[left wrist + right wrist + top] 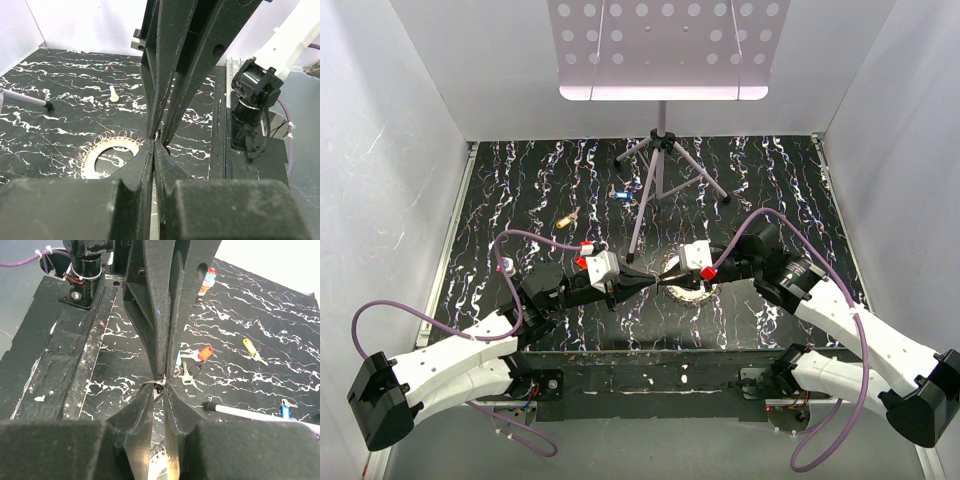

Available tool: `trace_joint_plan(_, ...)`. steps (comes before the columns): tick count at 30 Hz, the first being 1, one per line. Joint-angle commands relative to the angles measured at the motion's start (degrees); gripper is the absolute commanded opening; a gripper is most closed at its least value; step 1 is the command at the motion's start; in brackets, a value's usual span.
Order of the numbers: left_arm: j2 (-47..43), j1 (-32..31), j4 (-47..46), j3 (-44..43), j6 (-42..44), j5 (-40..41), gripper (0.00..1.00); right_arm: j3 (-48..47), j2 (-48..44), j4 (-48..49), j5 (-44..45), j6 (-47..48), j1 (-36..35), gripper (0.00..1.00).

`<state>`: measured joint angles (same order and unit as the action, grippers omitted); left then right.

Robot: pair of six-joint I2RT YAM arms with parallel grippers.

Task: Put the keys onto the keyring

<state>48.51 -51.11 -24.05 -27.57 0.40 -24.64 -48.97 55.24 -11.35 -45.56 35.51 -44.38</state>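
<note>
Left gripper (155,144): the fingers are seen nearly shut, with a thin slit between them. Their tips are met head-on by the tips of the other arm.

Right gripper (163,386): the fingers are held slightly parted, and a thin slit of table (240,305) can be made out between them, so the opening is narrow.

Meeting point: a small silvery metal piece (153,385) is seen sticking out sideways where the four fingertips come together. Which pair of fingers clamps it cannot be told.

Keyring (114,145): it is laid flat on the table, below the left gripper's tips and just to their left as seen from that wrist. No finger is seen touching it.

Nearest loose keys: a green-headed key (178,360) and a plain key (186,376) are found just past the right gripper's tips, slightly to their right, with a red-headed key (205,353) beside them.

Farther keys: a yellow-headed key (248,345) is placed well to the right of those tips. A blue-headed key (285,411) is placed farther right again.

Tripod leg (250,413): it is stretched across the table to the right of the right gripper's tips, close to the blue-headed key.
</note>
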Motion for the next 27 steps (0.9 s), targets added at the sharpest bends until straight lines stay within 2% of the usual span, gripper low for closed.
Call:
trace_joint_plan(1, -0.9, 0.1, -1.3, 0.3, 0.0, 0.8, 0.00, -1.3, 0.0, 2.6, -1.1, -1.4, -0.5, 0.21)
trace_joint_plan(27, -0.7, 0.1, -0.6, 0.4, 0.0, 0.5, 0.00, -2.0, 0.0, 3.6, 0.3, -3.4, -0.9, 0.24)
